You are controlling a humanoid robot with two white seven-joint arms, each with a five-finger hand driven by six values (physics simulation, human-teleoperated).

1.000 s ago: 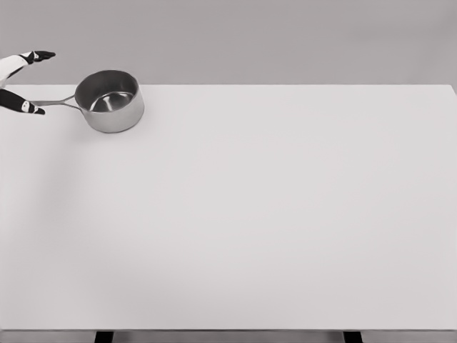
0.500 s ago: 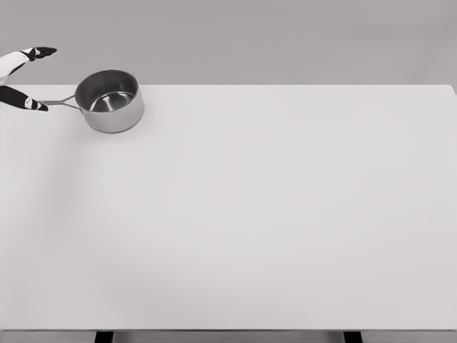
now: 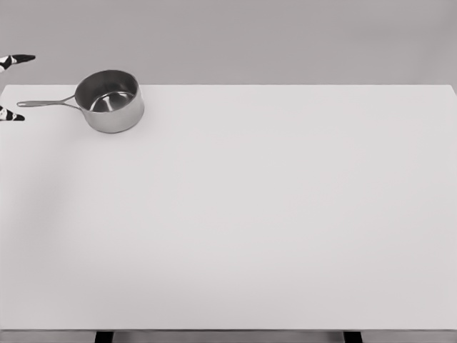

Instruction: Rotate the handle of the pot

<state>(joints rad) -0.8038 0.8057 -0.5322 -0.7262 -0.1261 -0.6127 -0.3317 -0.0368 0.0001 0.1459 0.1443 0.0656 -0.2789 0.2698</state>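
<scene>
A steel pot (image 3: 108, 100) stands upright at the far left of the white table (image 3: 250, 214). Its thin handle (image 3: 46, 103) points left and lies free. Only two dark fingertips of my left hand (image 3: 14, 87) show at the picture's left edge, one fingertip (image 3: 20, 58) above the handle's end and one (image 3: 12, 116) below it. They are spread apart, touch nothing and hold nothing. The rest of the hand and arm is cut off by the frame. My right hand is out of view.
The table's far edge runs just behind the pot, and its left edge lies close to the handle's end. Dark table legs (image 3: 104, 336) show under the front edge.
My left hand has pulled back to the left, off the handle's end, so less of it shows. The pot and its handle have kept their place.
</scene>
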